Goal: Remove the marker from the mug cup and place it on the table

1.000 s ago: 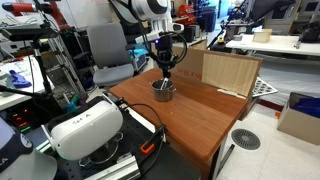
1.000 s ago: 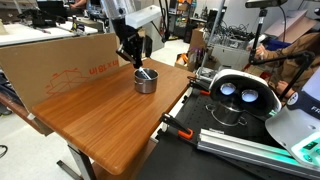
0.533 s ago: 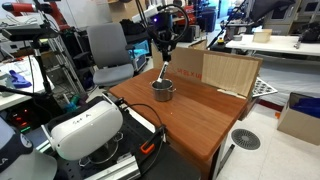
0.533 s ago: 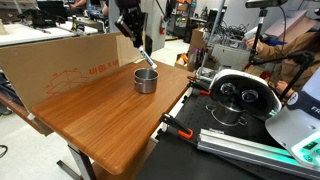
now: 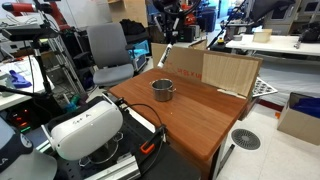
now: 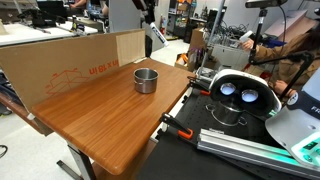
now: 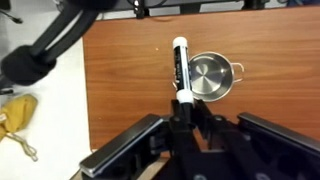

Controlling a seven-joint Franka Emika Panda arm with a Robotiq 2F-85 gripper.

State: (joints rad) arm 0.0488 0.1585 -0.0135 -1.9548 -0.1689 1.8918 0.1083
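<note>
The grey metal mug cup (image 5: 163, 90) (image 6: 146, 79) stands empty on the reddish-brown table (image 5: 200, 115) (image 6: 100, 120). My gripper (image 5: 165, 22) (image 6: 144, 12) is high above the table, near the top edge of both exterior views. It is shut on the marker (image 5: 168, 50) (image 6: 150, 38), which hangs down from the fingers, well above the mug. In the wrist view the marker (image 7: 181, 72) sticks out from the gripper (image 7: 185, 118) and lies just left of the mug (image 7: 212, 78) seen far below.
A pale plywood board (image 5: 228, 72) stands at the table's far edge. A cardboard panel (image 6: 70, 62) runs along one side. A large white rounded device (image 5: 85, 125) (image 6: 235, 95) sits off the table's end, with orange-handled clamps (image 6: 178, 128) beside it. A grey chair (image 5: 108, 50) is behind.
The gripper has risen straight up from the mug with the marker in it; the marker has left the mug and now hangs high above it.
</note>
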